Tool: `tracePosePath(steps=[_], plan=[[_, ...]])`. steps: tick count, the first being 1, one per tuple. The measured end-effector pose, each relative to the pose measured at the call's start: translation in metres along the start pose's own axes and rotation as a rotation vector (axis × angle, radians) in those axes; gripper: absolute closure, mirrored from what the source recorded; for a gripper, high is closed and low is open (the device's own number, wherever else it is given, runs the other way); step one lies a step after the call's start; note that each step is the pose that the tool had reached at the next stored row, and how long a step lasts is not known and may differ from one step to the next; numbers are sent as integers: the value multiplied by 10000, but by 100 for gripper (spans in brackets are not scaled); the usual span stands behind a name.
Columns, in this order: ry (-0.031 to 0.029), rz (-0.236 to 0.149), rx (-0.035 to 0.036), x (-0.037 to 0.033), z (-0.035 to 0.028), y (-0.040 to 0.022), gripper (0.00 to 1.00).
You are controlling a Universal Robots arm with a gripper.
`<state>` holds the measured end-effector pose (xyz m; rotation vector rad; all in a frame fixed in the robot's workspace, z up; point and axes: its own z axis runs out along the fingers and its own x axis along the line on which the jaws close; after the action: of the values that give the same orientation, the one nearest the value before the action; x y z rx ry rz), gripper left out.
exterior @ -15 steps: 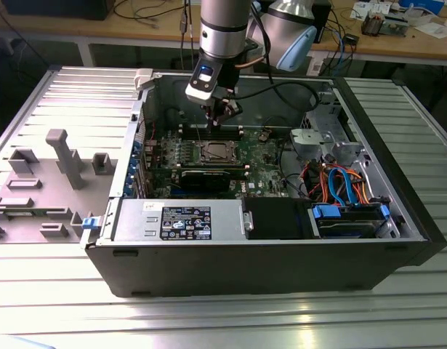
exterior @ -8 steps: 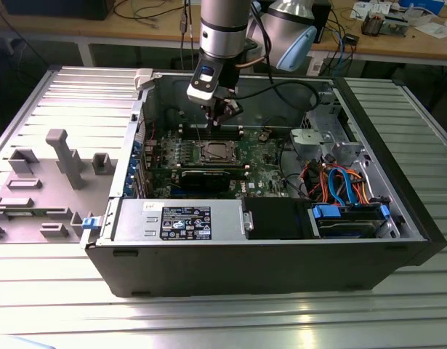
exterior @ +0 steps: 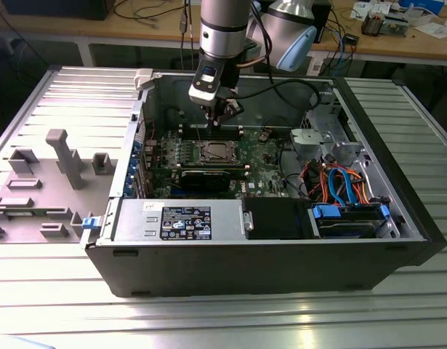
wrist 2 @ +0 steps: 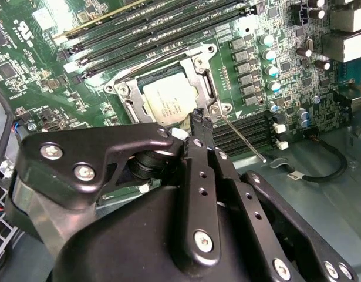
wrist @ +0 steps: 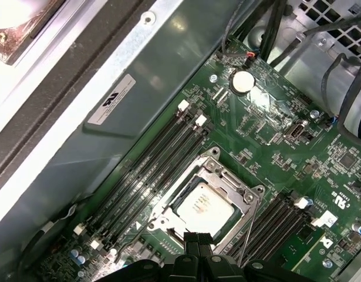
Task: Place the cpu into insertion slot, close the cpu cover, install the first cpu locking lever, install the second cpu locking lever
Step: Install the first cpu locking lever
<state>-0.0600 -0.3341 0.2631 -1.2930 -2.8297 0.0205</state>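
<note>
The dull silver-grey square cpu (wrist: 205, 205) lies in the silver-rimmed square insertion slot (wrist: 161, 221), framed by the thin silver metal cpu cover (wrist: 224, 175). Long black memory slots (wrist: 148, 173) flank it on two opposite sides. In the exterior view, the boxy metal power supply (exterior: 179, 218) lies nearer the camera.

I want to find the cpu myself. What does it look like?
Look inside the open computer case, at the green board. Near its middle, between long black memory slots, sits a silver cover. The cpu is the flat pale grey square inside it.
</note>
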Motion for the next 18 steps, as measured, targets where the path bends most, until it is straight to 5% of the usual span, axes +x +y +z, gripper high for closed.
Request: tracePosePath(steps=[10, 14, 18], plan=[[-12, -454, 10, 0, 0, 0, 89], [-33, -1345, 30, 0, 0, 0, 89], [-36, -1451, 32, 0, 0, 0, 89]])
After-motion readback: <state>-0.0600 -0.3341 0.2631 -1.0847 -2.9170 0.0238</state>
